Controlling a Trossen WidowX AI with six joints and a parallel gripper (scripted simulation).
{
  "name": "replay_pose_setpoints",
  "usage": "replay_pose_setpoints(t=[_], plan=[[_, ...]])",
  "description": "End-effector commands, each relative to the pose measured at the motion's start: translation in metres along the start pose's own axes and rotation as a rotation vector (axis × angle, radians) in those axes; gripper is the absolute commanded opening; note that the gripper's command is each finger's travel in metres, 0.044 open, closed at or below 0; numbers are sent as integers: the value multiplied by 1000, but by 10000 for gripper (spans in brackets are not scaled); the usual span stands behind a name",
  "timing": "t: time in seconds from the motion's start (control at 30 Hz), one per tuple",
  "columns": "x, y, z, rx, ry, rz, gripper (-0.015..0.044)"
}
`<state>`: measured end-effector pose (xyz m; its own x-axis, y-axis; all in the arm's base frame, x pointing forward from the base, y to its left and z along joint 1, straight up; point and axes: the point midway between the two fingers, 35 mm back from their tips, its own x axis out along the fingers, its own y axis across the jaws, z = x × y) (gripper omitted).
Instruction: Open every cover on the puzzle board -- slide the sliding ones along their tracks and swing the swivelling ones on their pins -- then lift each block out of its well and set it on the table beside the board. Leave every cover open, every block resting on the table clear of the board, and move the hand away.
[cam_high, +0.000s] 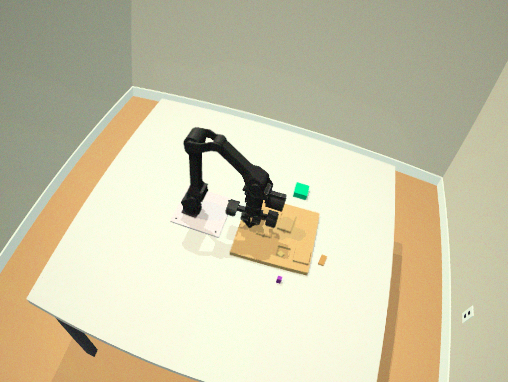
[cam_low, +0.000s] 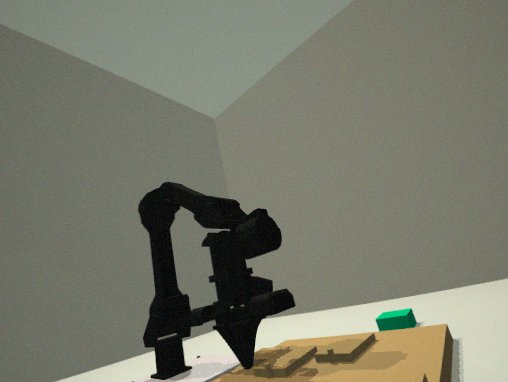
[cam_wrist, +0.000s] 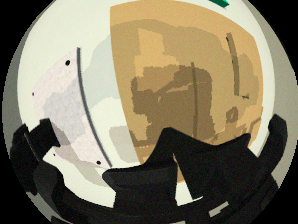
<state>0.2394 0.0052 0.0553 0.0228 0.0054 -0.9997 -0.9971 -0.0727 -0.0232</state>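
Observation:
The wooden puzzle board (cam_high: 309, 231) (cam_low: 425, 345) (cam_wrist: 175, 20) lies on the table. My gripper (cam_high: 250, 225) (cam_low: 247, 367) is shut and empty, its tips low over the board's side nearest the arm base. One raised cover (cam_high: 286, 224) (cam_low: 350, 351) is near the middle, another cover (cam_high: 301, 256) at the far front corner. A further raised cover (cam_low: 285, 364) is right of the tips in the exterior view. A square well (cam_high: 283, 248) shows a small yellowish patch. A green block (cam_high: 301, 191) (cam_low: 396, 321), a purple block (cam_high: 279, 279) and an orange block (cam_high: 322, 260) rest on the table beside the board.
The arm's pale base plate (cam_high: 205, 220) (cam_wrist: 57, 95) lies beside the board, a gap of table between them. The arm and its shadow hide part of the board near the tips. The green block is behind the board, the purple one in front, the orange one right.

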Motion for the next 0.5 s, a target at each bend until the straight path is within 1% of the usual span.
replay_pose_setpoints(t=[0.0, 0.47], plan=[[2, 1, 3, -1, 2, 5, 0], [2, -1, 16, -1, 1, 5, 0]])
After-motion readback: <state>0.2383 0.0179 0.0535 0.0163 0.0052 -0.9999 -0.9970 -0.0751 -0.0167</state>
